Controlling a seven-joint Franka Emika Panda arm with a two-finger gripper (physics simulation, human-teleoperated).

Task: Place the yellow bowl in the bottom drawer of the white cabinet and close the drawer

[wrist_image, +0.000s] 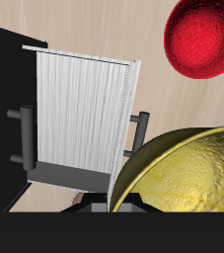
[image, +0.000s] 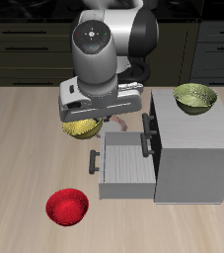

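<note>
With the bottom drawer of the white cabinet already pulled open, the hand holds the yellow bowl above the worktop just beside it, leaving placing and closing undone.

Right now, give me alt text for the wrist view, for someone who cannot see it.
The yellow bowl fills the foreground, close to the camera, beside the white cabinet's pulled-out bottom drawer, whose ribbed interior looks empty. A red bowl sits on the wooden table beyond.
</note>
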